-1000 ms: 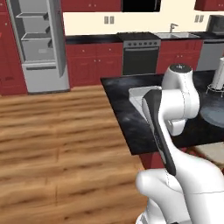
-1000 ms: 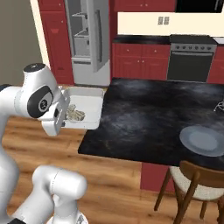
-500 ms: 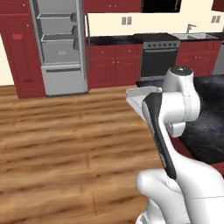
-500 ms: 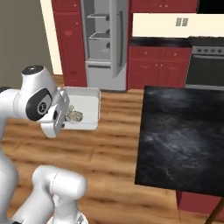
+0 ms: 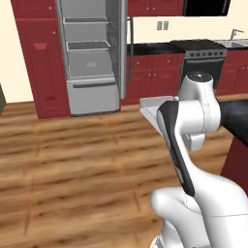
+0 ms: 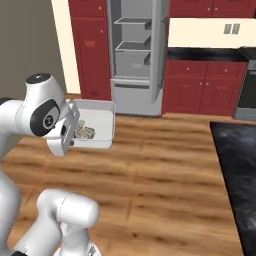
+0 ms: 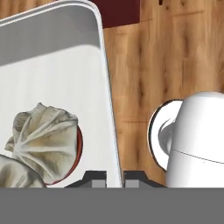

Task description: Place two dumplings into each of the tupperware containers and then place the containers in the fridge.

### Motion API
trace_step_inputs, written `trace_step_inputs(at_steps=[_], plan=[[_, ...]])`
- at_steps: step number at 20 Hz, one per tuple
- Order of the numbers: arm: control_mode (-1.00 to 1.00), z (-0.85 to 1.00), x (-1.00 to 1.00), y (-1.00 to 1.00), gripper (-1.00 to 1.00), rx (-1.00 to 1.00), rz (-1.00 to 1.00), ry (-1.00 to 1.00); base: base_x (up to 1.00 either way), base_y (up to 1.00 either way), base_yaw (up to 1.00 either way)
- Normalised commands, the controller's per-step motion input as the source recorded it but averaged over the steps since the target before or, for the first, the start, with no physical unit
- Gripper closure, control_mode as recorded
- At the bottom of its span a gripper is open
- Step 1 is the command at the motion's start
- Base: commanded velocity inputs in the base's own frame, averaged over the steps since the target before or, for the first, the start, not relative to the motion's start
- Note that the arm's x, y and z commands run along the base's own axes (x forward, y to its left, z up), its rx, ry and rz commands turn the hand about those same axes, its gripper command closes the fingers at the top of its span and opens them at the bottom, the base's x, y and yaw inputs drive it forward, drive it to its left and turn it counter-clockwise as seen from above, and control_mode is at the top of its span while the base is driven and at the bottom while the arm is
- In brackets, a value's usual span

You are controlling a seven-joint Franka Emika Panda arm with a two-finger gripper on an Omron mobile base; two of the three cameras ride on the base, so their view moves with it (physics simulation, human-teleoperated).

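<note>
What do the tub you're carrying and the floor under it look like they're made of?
The tub looks like white, slightly translucent plastic: thin smooth walls, rounded rim, soft sheen. The gripper pinches its rim. The floor looks like varnished wood planks, with visible grain and seams; being rendered, it could equally be laminate.

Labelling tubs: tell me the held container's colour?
White, slightly translucent container; clearest in the hand view.
</note>
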Motion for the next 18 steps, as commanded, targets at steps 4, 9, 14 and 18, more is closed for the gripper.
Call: trace_step_inputs(at_steps=[4, 9, 14, 18], plan=[[1.0, 0.0, 0.0, 0.0, 1.0, 0.0, 0.0, 0.0, 1.0, 0.83, -0.06], [1.0, 0.0, 0.0, 0.0, 1.0, 0.0, 0.0, 0.0, 1.0, 0.47, -0.02], [1.0, 0.0, 0.0, 0.0, 1.0, 0.0, 0.0, 0.0, 1.0, 0.19, 0.0], [1.0, 0.0, 0.0, 0.0, 1.0, 0.0, 0.0, 0.0, 1.0, 0.02, 0.0]])
